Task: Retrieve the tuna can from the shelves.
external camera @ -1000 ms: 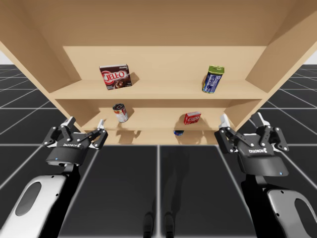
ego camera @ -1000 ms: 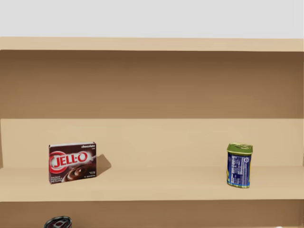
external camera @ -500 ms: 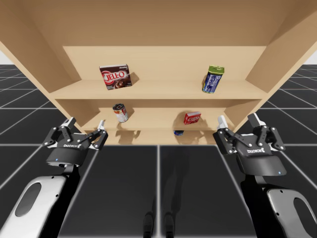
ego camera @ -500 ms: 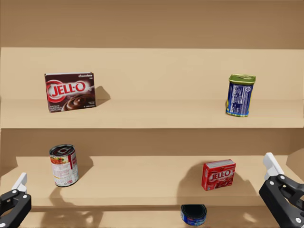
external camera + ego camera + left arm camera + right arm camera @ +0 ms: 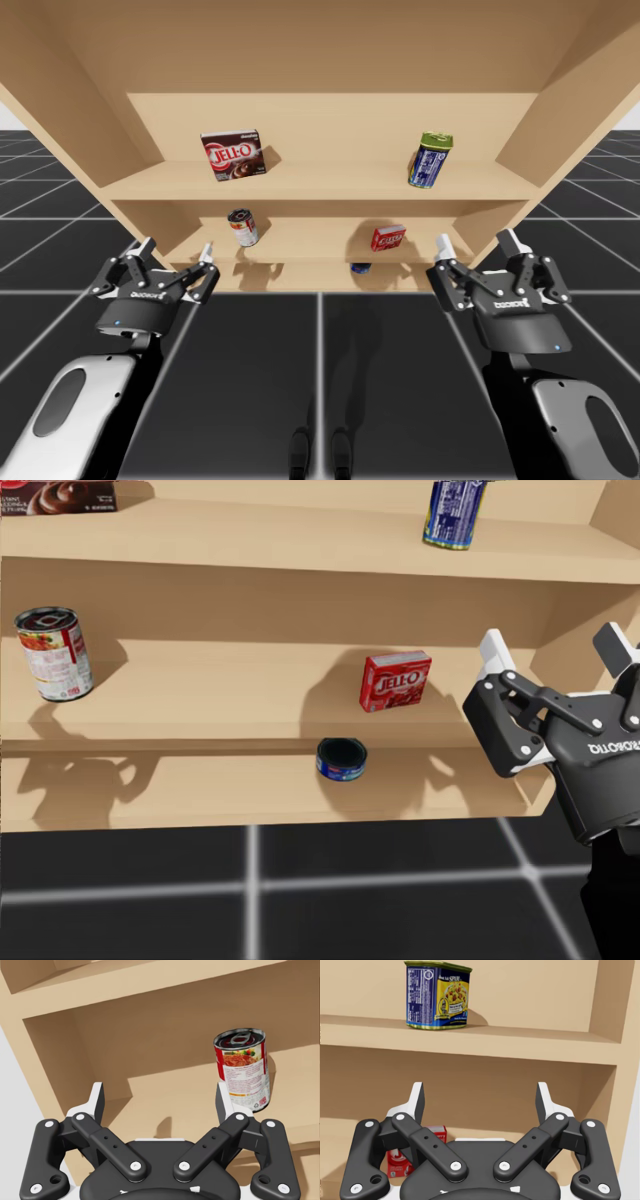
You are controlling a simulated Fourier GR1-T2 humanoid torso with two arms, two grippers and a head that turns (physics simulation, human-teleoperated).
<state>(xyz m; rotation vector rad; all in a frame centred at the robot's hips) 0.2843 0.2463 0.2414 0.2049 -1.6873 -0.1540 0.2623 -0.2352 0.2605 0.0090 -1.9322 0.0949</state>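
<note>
tuna can (image 5: 341,759) on lowest shelf (image 5: 150,790), half hidden in high view

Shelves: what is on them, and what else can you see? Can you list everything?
shelves: one set, light brown wood, three levels, in front of me
brown box: one, dark brown, top shelf, left side
blue tin: one, blue with a green top, top shelf, right side
red-and-white can: one, tall and round, middle shelf, left side
red box: one, red, middle shelf, right side
tuna can: one, blue, low and round, bottom shelf, lower than the red box
floor: black with grey grid lines, under the shelves
left gripper: one, black with white fingertips, open, holding nothing, near the shelves' left end
right gripper: one, black with white fingertips, open, holding nothing, near the shelves' right end
</note>
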